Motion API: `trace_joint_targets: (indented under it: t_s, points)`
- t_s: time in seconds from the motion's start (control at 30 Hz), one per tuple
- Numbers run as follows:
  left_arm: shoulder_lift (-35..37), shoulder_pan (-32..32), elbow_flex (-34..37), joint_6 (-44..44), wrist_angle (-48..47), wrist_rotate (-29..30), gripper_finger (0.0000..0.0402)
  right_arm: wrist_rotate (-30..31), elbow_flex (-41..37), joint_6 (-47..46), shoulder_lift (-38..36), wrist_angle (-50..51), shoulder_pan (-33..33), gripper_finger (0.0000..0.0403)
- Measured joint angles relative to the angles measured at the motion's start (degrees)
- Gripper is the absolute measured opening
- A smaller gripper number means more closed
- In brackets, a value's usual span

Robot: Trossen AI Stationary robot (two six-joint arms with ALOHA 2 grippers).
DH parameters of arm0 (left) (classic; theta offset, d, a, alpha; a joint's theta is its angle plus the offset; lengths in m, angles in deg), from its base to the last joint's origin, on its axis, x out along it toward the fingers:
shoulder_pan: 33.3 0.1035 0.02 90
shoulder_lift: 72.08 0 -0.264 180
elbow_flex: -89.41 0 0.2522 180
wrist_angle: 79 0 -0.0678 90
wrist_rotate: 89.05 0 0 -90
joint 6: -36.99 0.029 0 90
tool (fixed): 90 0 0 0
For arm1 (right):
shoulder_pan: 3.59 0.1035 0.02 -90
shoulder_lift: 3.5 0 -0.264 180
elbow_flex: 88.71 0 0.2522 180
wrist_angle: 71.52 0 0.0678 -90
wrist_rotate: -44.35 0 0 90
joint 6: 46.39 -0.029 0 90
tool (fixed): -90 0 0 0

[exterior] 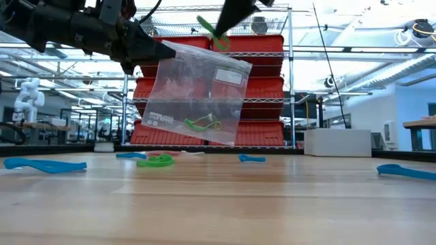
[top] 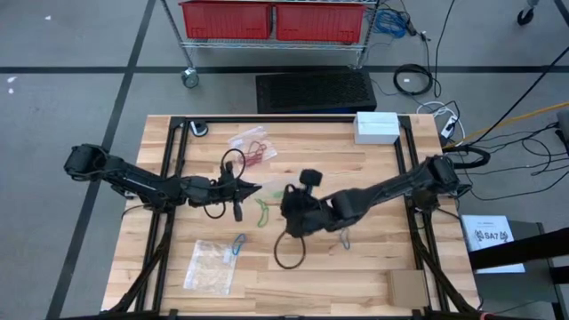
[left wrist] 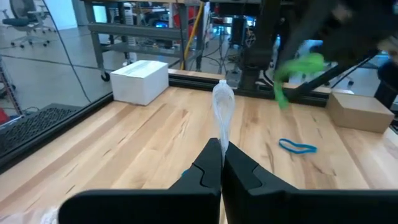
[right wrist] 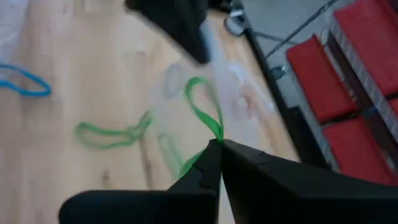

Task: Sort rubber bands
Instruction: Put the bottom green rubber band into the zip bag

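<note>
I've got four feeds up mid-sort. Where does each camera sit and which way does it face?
High: overhead, straight down on the table; both arms show.
Low: table height, level toward red bins; left gripper holds the clear bag.
Left wrist: looks past shut fingers pinching the bag's edge.
Right wrist: right gripper shut on a green rubber band.
Shared: that band also shows in the low view.

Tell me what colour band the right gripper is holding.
Green: the band shows best in the right wrist view, pinched in the right gripper.
</note>
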Motion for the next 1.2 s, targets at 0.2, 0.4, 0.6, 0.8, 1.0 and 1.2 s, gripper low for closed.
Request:
trace_joint_targets:
  t_s: [0.2, 0.4, 0.6, 0.8, 1.0, 1.2]
  points:
    - [0.0, 0.0, 0.0, -0.02, 0.01, -1.18, 0.0, -0.06, 1.37, 9.61, -0.01, -4.83, -3.92, 0.0]
    - [0.0, 0.0, 0.0, -0.02, 0.02, -1.25, 0.0, -0.1, 1.37, 11.5, -0.01, -5.05, -6.04, 0.0]
    - [0.0, 0.0, 0.0, -0.04, 0.02, -1.27, 0.0, -2.93, 1.37, 12.44, 0.28, -5.58, -5.96, 0.0]
    - [0.0, 0.0, 0.0, -0.04, 0.02, -1.27, 0.0, -2.49, 1.39, 14.51, 0.52, -7.92, -6.0, 0.0]
    - [0.0, 0.0, 0.0, -0.04, 0.02, -1.27, 0.0, -1.28, 1.39, 16.85, 0.47, -9.92, -5.7, 0.0]
    - [0.0, 0.0, 0.0, -0.07, 0.02, -1.28, 0.0, -1.03, 1.39, 16.9, 0.47, -10.01, -5.7, 0.0]
